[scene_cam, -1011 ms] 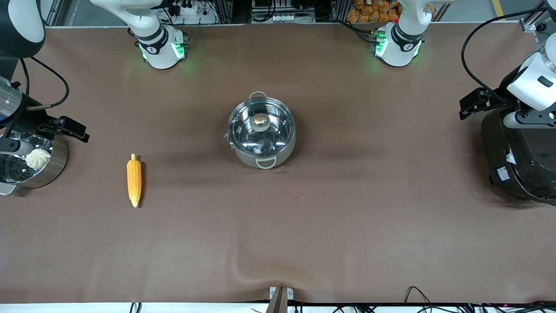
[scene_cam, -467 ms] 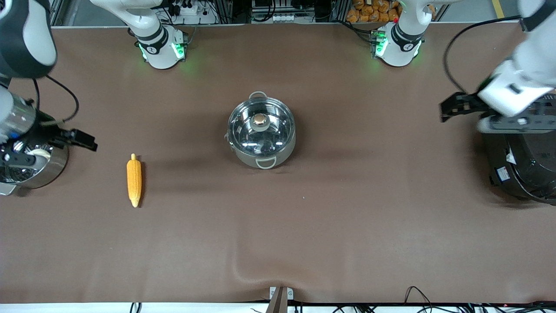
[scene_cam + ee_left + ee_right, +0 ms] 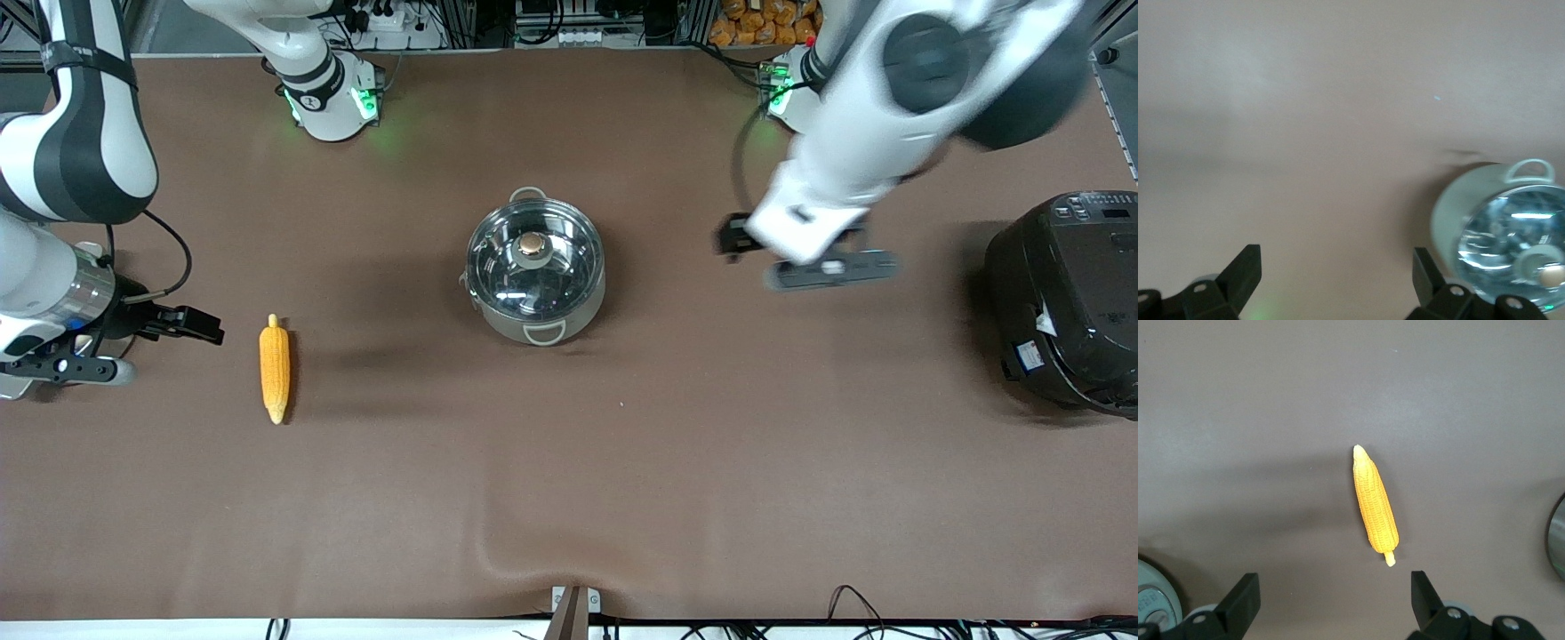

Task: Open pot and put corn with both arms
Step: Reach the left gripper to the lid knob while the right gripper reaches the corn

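In the middle of the desk [image 3: 676, 498] sits the pot [image 3: 536, 271], and its glass lid [image 3: 533, 258] is on it. The corn [image 3: 275, 367] lies flat on the desk, near the right arm's end. So nothing is done yet: the lid must come off and the corn must go in. The left gripper [image 3: 805, 258] is up over bare desk beside the pot, spread wide and empty. The right gripper [image 3: 133, 342] is still high above the desk, spread wide, holding nothing.

A big black cooker [image 3: 1067, 302] sits on the brown table [image 3: 569, 498] at the left arm's end.
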